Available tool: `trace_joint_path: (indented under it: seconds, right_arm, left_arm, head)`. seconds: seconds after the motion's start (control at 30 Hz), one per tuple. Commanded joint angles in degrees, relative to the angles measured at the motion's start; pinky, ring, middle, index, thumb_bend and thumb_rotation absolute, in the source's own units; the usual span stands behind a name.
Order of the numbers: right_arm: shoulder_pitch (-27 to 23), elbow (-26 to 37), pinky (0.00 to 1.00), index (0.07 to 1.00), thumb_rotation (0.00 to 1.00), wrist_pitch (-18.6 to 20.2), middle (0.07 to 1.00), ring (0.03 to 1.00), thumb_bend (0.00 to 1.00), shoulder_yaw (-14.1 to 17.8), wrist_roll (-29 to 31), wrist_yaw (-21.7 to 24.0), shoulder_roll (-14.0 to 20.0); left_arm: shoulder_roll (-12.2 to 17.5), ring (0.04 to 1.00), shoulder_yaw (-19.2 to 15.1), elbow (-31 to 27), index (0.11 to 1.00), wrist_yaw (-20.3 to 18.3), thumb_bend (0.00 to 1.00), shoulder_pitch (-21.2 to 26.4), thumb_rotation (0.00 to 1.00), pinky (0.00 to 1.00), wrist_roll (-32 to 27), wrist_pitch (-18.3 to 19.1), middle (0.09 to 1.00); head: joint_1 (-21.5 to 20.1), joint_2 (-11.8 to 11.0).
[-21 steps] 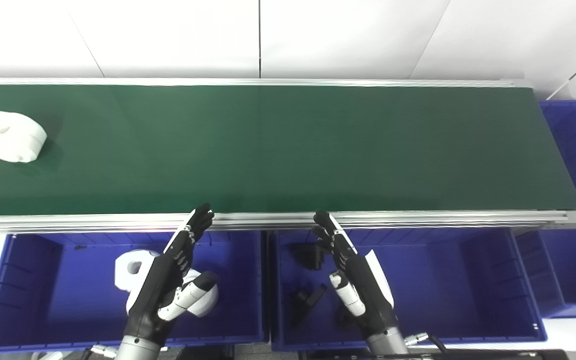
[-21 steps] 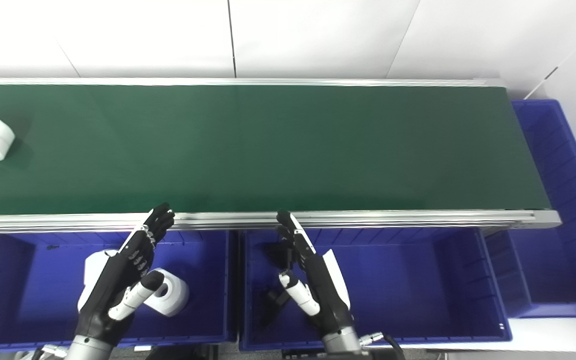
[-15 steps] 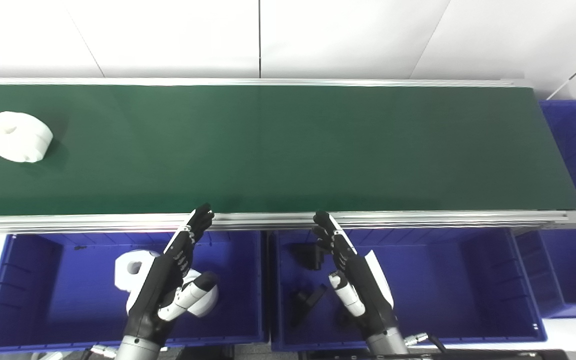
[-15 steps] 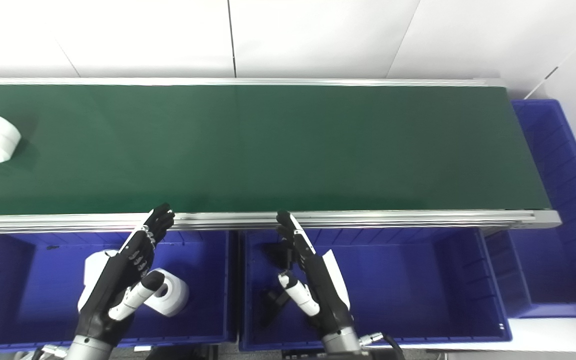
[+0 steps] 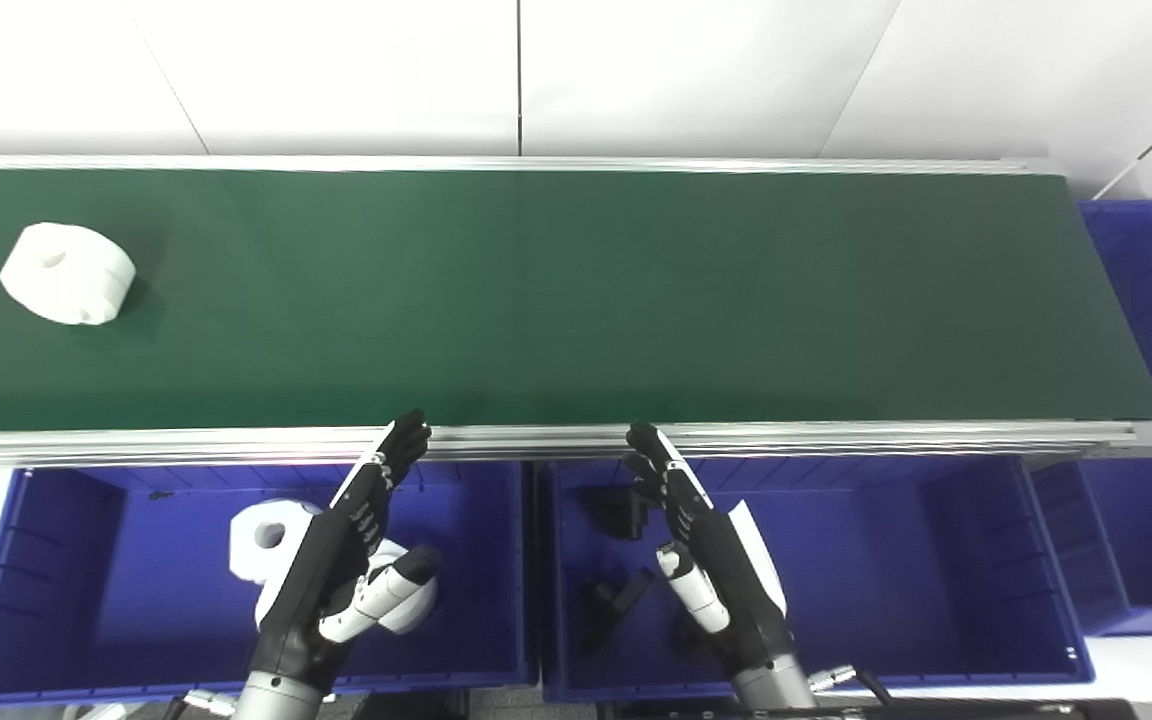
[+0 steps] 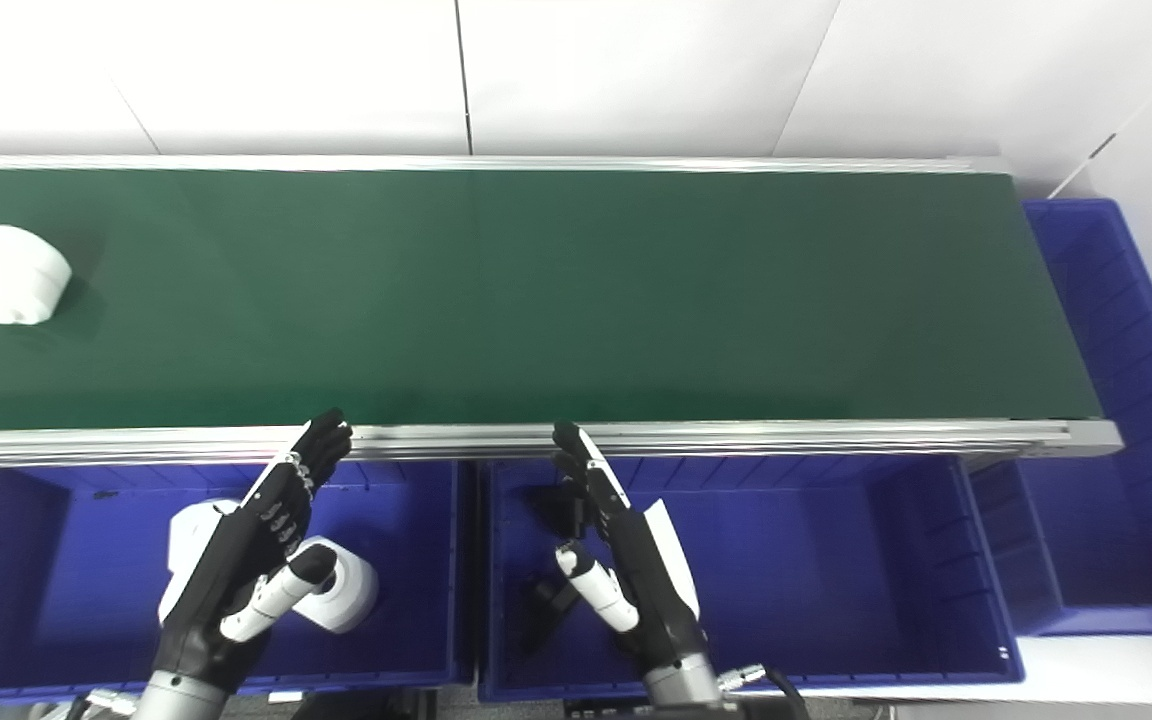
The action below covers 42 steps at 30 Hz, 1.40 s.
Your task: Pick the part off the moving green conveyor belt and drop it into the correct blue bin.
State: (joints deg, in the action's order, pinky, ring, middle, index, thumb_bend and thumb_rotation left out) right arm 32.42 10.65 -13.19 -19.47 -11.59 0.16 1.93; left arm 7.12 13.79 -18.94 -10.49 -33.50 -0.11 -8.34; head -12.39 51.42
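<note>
On my feed the long dark green conveyor belt (image 5: 576,300) with its aluminium side rails runs across the middle of the frame. The white round plastic part (image 5: 67,287), a thick ring-like block with a small dimple on top, lies on the belt at the far left of the frame, well apart from both hands.

My left hand (image 5: 341,565), black with a white thumb, hangs at lower centre-left above the left-hand blue plastic bin (image 5: 56,590); its fingers are straight and spread from the thumb, and it holds nothing, its fingertips near the belt's near rail. Two white round parts (image 5: 261,535) lie in that bin, partly hidden behind the hand.

My right hand (image 5: 706,565) hangs at lower centre above the middle blue plastic bin (image 5: 886,570), fingers stretched out, thumb apart, empty too. Black angular parts (image 5: 618,600) lie in the left part of that bin, just beside the hand.

A third blue bin (image 5: 1151,300) stands at the right edge of the frame, past the belt's end. Behind the belt I see a white panelled wall (image 5: 576,70).
</note>
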Motion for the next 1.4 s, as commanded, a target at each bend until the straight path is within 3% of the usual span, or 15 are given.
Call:
trace_joint_path:
  seconds: [0.0,0.47,0.8,1.0,1.17,1.37]
  right_arm:
    - [-0.1,0.9,0.90,0.958,0.99,-3.2,0.948,0.920,0.87,-0.2,0.4,0.1,-0.4]
    - [0.3,1.2,0.90,0.963,0.99,-3.3,0.951,0.923,0.88,-0.4,0.1,0.0,-0.4]
    - [0.8,-3.4,0.89,0.972,1.00,-8.2,0.956,0.923,0.91,1.3,1.8,0.0,2.0]
    - [-0.9,-9.0,0.88,0.986,1.00,-13.0,0.966,0.918,0.92,2.9,2.3,-0.1,3.0]
    - [-2.2,-11.4,0.86,0.990,1.00,-13.7,0.961,0.911,0.90,3.2,3.2,-0.1,4.0]
    - [-3.6,-13.7,0.88,0.999,1.00,-13.7,0.972,0.935,0.90,3.0,4.7,-0.3,4.9]
  left_arm:
    - [0.3,0.958,0.0,-1.5,0.931,-0.3,0.69,0.0,0.67,1.00,-0.6,-0.7,0.941]
    - [0.2,0.957,0.1,-1.1,0.931,-0.1,0.70,-0.5,0.68,1.00,-0.3,-1.8,0.945]
    - [-1.6,0.927,2.0,4.0,0.896,0.6,0.79,-0.7,0.65,0.95,1.5,-5.2,0.908]
    - [-2.6,0.898,2.6,9.0,0.869,0.5,0.82,1.1,0.56,0.89,2.1,-8.7,0.878]
    - [-3.8,0.873,3.0,10.4,0.849,1.5,0.85,1.8,0.55,0.85,3.4,-7.8,0.863]
    - [-4.6,0.849,3.0,13.3,0.818,2.4,0.85,3.0,0.52,0.79,5.1,-9.7,0.852]
  head:
    - [-0.1,-0.1]
    - [1.3,-1.0]
    - [13.3,-9.2]
    - [16.2,-12.9]
    - [18.1,-15.4]
    - [20.2,-17.8]
